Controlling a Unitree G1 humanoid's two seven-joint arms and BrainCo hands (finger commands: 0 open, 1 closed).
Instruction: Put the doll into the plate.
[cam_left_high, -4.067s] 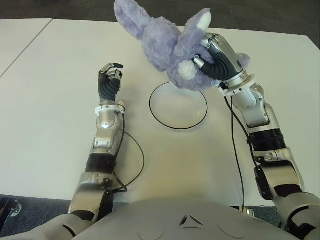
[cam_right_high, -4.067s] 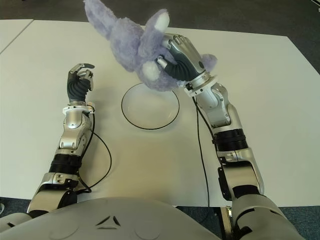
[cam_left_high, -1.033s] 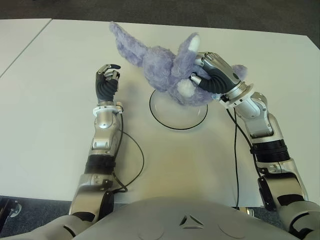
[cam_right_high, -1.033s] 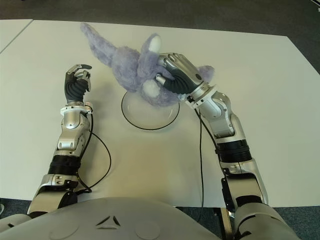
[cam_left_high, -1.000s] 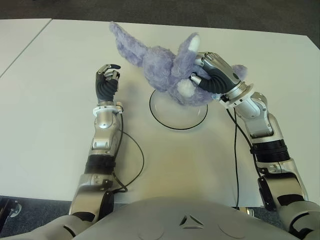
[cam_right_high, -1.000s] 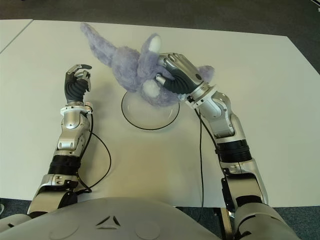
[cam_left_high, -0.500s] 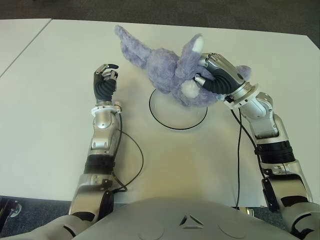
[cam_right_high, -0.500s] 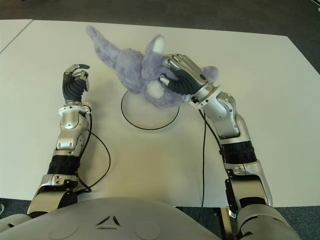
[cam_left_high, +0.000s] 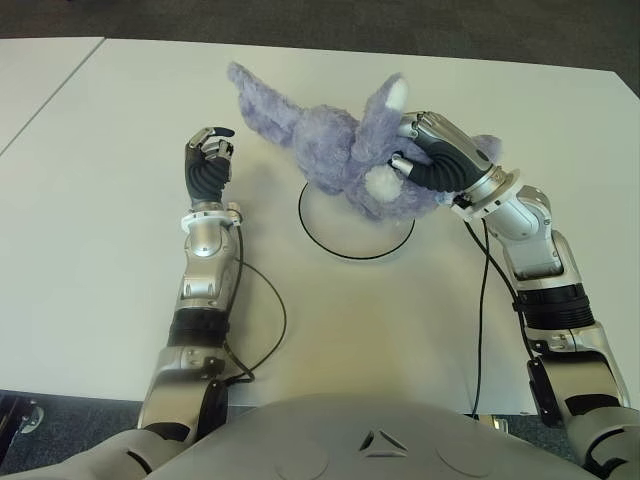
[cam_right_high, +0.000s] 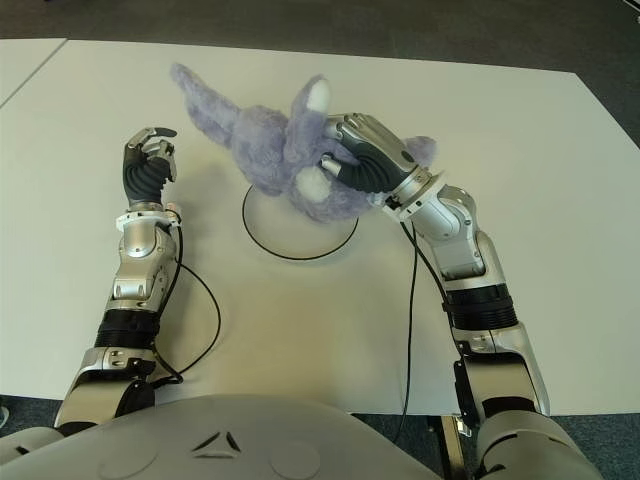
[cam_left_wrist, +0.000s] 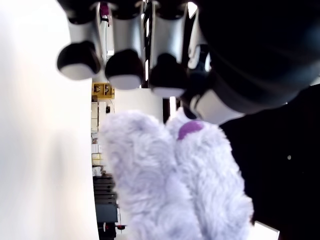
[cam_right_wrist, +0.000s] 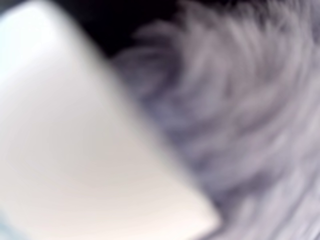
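From the left eye view, my right robot hand (cam_left_high: 432, 158) has its fingers wrapped around the purple doll (cam_left_high: 335, 150), which sits over the far part of the plate (cam_left_high: 352, 246) with its long ear trailing off past the plate's far-left rim. I can't tell if its belly is actually touching the plate or just above it. The left robot hand (cam_left_high: 207, 165) shows to the left of the plate, fingers curled in and holding nothing.

Right eye view gives the same story: the doll overlaps the plate's far rim, and the near half of the plate is bare, white bench (cam_right_high: 300, 330) all around.

Left wrist view: curled fingertips (cam_left_wrist: 121, 71) with nothing in them, the doll's fuzz farther off.

Right wrist view is just a blurred white shape and fur up close, so it's no help on the grip.

My read: this is the placing step, nearly done. The next move probably calls for settling the doll toward the plate's middle, then opening the fingers.
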